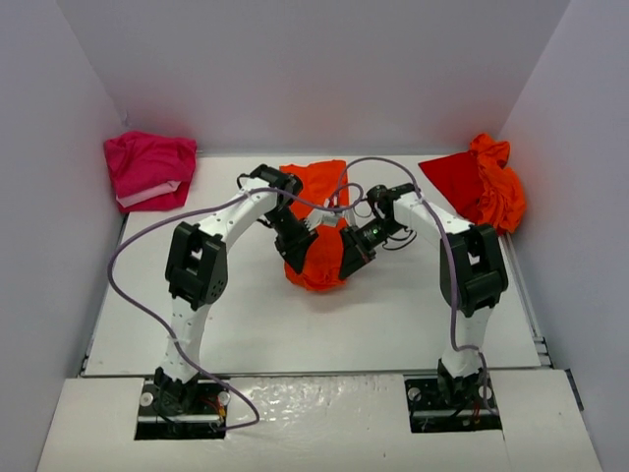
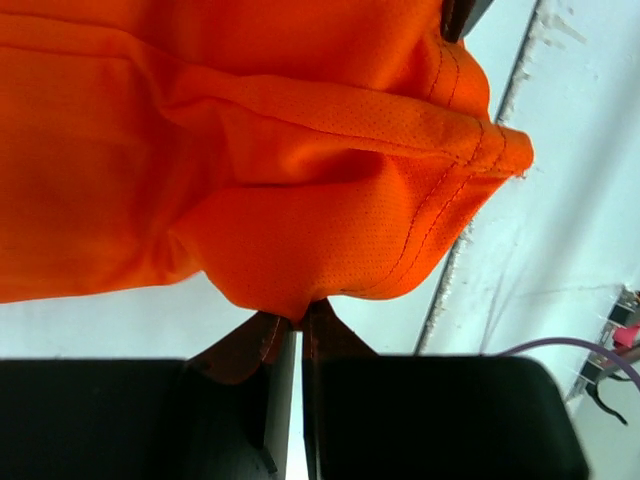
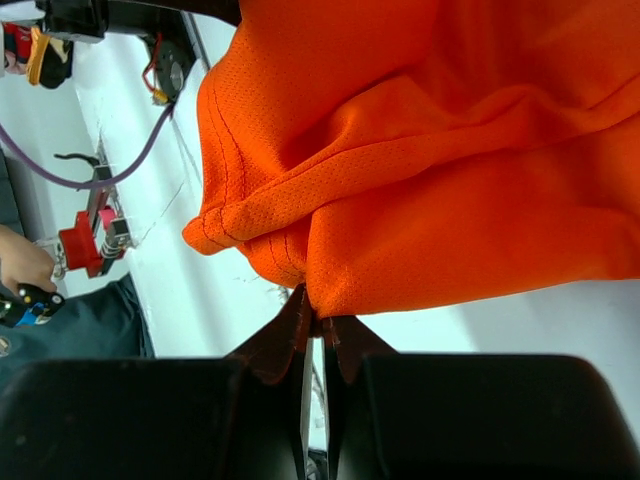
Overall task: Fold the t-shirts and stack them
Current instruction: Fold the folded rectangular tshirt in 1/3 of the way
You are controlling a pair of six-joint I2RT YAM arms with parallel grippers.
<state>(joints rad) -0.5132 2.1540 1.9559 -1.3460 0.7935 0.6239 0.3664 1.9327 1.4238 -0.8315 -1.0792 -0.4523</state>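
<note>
An orange t-shirt (image 1: 319, 258) hangs bunched between both grippers over the middle of the table, its far part (image 1: 316, 182) trailing back on the surface. My left gripper (image 1: 295, 258) is shut on its left edge; in the left wrist view the jaws pinch a fold of the orange t-shirt (image 2: 300, 200) at the left gripper (image 2: 298, 322). My right gripper (image 1: 351, 254) is shut on the right edge; in the right wrist view the orange t-shirt (image 3: 450, 170) is pinched at the right gripper (image 3: 318, 322).
A magenta pink shirt (image 1: 149, 169) lies crumpled at the back left corner. A red shirt (image 1: 454, 182) and another orange one (image 1: 499, 187) sit heaped at the back right. White walls enclose the table (image 1: 393, 315) on three sides. Purple cables loop over both arms.
</note>
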